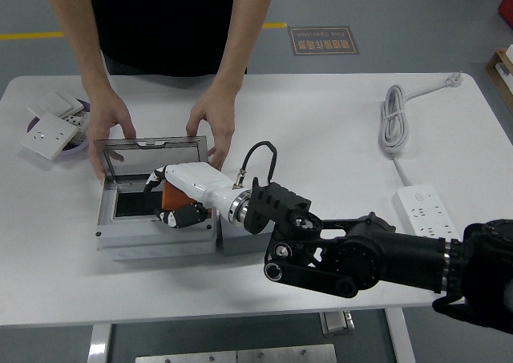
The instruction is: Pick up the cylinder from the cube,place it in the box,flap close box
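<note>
My right hand [172, 196], white with black fingertips, reaches from the right over the open grey box [120, 239]. Its fingers are curled around an orange cylinder [171, 197], held just above the box's dark inside. The box's clear lid [148, 151] stands open at the back. A grey cube [236, 241] sits against the box's right side, mostly hidden under my wrist. A person at the far side has both hands on the box, the left-of-picture hand [108, 123] and the other hand [212, 123] at the lid's corners. My left arm is out of view.
White wall switches [50, 132] lie on a purple dish at the far left. A coiled white cable [393, 118] and a white power strip [429, 212] lie at the right. My black right forearm [377, 259] lies across the table's near right.
</note>
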{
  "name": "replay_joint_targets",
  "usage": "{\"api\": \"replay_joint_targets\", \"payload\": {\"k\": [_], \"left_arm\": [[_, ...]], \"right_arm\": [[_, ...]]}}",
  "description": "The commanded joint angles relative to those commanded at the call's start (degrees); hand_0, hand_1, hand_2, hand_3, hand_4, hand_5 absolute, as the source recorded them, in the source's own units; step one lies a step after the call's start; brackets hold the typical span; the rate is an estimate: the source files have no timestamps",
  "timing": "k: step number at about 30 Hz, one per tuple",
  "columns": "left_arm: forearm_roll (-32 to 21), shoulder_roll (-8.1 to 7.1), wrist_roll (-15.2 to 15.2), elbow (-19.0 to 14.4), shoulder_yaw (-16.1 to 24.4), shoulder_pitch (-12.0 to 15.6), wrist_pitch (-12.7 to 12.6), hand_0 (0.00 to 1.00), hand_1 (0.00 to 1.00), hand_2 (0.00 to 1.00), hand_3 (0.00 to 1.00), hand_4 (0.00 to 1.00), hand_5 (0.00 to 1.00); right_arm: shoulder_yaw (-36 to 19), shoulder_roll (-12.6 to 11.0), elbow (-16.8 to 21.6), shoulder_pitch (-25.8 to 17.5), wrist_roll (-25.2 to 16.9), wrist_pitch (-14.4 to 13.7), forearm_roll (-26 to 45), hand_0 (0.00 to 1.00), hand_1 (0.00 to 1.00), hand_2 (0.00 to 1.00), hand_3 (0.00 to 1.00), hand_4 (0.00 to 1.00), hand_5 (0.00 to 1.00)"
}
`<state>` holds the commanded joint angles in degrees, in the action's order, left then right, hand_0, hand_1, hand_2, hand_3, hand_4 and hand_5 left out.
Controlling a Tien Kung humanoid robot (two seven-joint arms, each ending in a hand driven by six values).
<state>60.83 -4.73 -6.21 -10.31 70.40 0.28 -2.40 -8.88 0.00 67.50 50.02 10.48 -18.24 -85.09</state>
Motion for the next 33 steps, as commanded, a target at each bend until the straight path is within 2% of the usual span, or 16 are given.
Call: {"api": "replay_joint_targets", "payload": {"k": [1,2,9,17,19,22,30,33], "left_arm": [[0.1,0.01,-0.1,0.0,0.1,0.0,0.0,0.923,0.852,0.854,0.951,0.002,0.002],[0.2,0.02,-0.1,0.0,0.2,0.0,0.0,0.923,0.852,0.854,0.951,0.002,0.002],[1.4,0.01,-1.3,0.0,1.5,0.3,0.0,0.923,0.852,0.854,0.951,0.002,0.002],[1.5,0.32,-2.6,0.0,2.1,1.0,0.0,0.923,0.852,0.854,0.951,0.002,0.002],[1.6,0.36,-2.8,0.0,2.2,1.0,0.0,0.923,0.852,0.854,0.951,0.002,0.002],[1.7,0.36,-2.9,0.0,2.2,0.9,0.0,0.923,0.852,0.854,0.951,0.002,0.002],[1.6,0.32,-2.6,0.0,1.9,0.5,0.2,0.923,0.852,0.854,0.951,0.002,0.002],[1.6,0.36,-2.7,0.0,1.8,0.5,0.2,0.923,0.852,0.854,0.951,0.002,0.002]], "right_arm": [[0.0,0.0,0.0,0.0,-0.1,0.0,0.0,0.782,0.735,0.768,0.741,0.821,0.243],[0.0,0.0,0.1,0.0,-0.2,-0.1,0.1,0.808,0.740,0.768,0.752,0.910,0.303],[-1.0,0.0,1.8,-0.5,-2.0,-1.0,3.7,0.816,0.742,0.766,0.754,0.921,0.312],[-8.2,0.0,9.7,-0.9,-5.5,-1.2,10.8,0.818,0.738,0.761,0.750,0.930,0.328],[-10.0,0.0,10.2,-0.1,-5.9,-1.3,11.3,0.818,0.738,0.761,0.750,0.930,0.328],[-11.5,0.0,9.2,1.0,-6.5,-1.5,12.1,0.809,0.725,0.748,0.725,0.902,0.332],[-11.3,0.0,0.0,4.1,-8.5,-1.7,14.9,0.788,0.711,0.733,0.709,0.874,0.324],[-10.8,-0.3,-1.6,4.3,-8.6,-1.8,15.2,0.759,0.702,0.713,0.693,0.863,0.318]]}}
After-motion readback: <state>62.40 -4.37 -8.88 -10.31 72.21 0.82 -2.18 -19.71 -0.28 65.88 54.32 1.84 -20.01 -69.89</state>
